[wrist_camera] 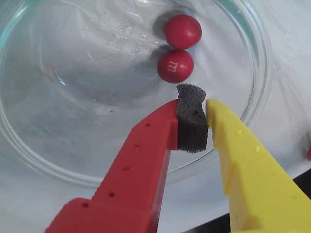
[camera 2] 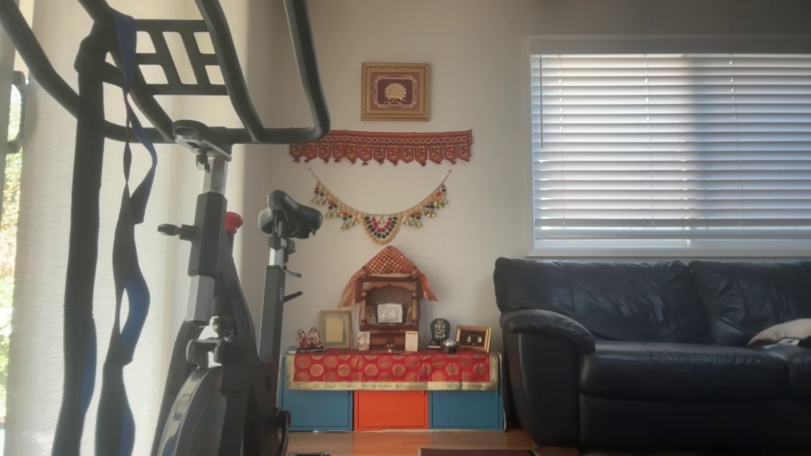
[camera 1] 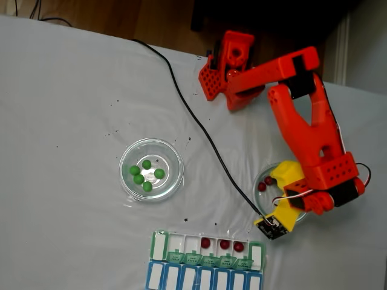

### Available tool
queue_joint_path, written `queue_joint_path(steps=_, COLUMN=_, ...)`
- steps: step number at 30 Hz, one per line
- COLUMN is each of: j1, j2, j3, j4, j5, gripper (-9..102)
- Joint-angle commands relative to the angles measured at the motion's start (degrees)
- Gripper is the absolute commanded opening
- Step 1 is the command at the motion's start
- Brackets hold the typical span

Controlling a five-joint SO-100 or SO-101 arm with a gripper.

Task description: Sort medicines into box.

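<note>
In the wrist view, two dark red medicines (wrist_camera: 182,31) (wrist_camera: 175,65) lie side by side in a clear round glass dish (wrist_camera: 58,160). My gripper (wrist_camera: 193,104) hangs just in front of the nearer one. Its red finger (wrist_camera: 146,155) and yellow finger (wrist_camera: 243,155) are shut, with only the grey foam pad (wrist_camera: 192,124) between them. In the fixed view the gripper (camera 1: 277,179) sits over that dish (camera 1: 261,175) at the right. The box (camera 1: 158,244) lies at the bottom edge, with three red medicines (camera 1: 224,244) in neighbouring white compartments. Several green medicines (camera 1: 146,164) rest in another dish (camera 1: 128,156).
A black cable (camera 1: 199,130) runs across the white table from the top left to the wrist camera (camera 1: 272,228). The arm's red base (camera 1: 227,63) stands at the table's far edge. The other view shows a room with an exercise bike (camera 2: 215,285) and a sofa (camera 2: 652,354).
</note>
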Motion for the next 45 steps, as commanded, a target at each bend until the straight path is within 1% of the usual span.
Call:
queue_joint_path(steps=1, j1=0.18, j2=0.44, j3=-1.32, j4=-0.18, j5=-0.09, gripper=1)
queue_joint_path(steps=7, j1=1.93, j2=-4.31, j3=-5.62, j4=1.67, j5=-1.67, gripper=3)
queue_joint_path(steps=11, j1=2.37, j2=-5.54, j3=-7.91, j4=3.69, j5=-1.58, gripper=10)
queue_joint_path(steps=24, j1=1.93, j2=-5.01, j3=-7.56, j4=5.1, j5=-1.05, gripper=17)
queue_joint_path(steps=45, j1=-0.35, j2=-9.14, j3=-4.92, j4=2.11, j5=0.97, gripper=19)
